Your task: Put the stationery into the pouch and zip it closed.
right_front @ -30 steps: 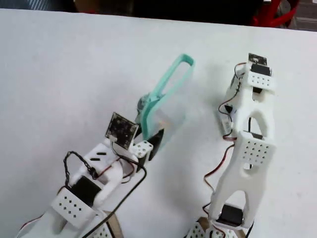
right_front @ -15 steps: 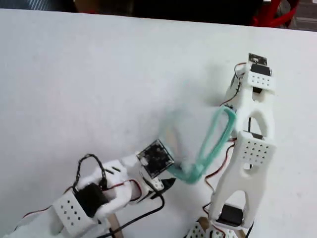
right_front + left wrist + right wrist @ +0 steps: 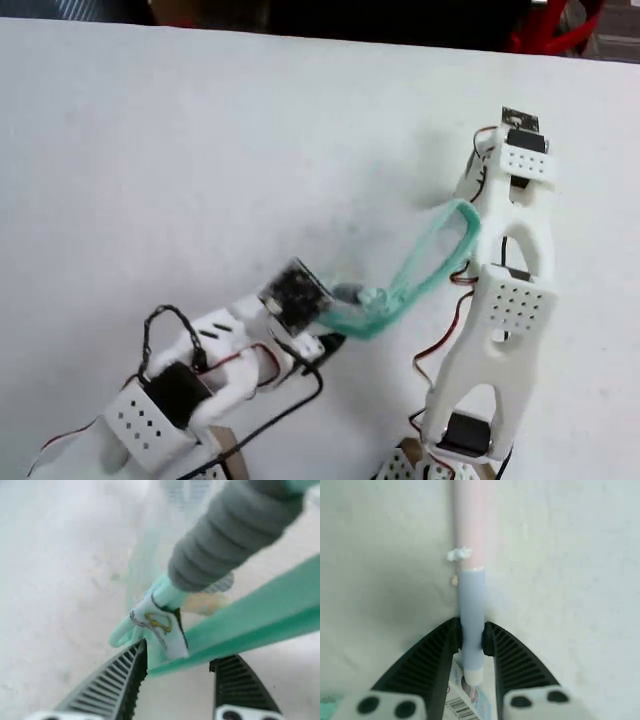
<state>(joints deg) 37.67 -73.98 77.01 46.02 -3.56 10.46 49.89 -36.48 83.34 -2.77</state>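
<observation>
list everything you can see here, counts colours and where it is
pouch: one, clear with a teal rim, held up off the table between the arms, near end in the left gripper
grey-grip pen: one, grey ribbed grip, at the pouch's rim by the left gripper; cannot tell if it is inside
zip pull: one, white with a gold ring, on the teal rim
pink pen: one, pink and pale blue, in the right gripper
table: one, white
left gripper: one, black fingers, closed on the pouch's rim
right gripper: one, black fingers, closed on the pink pen
</observation>
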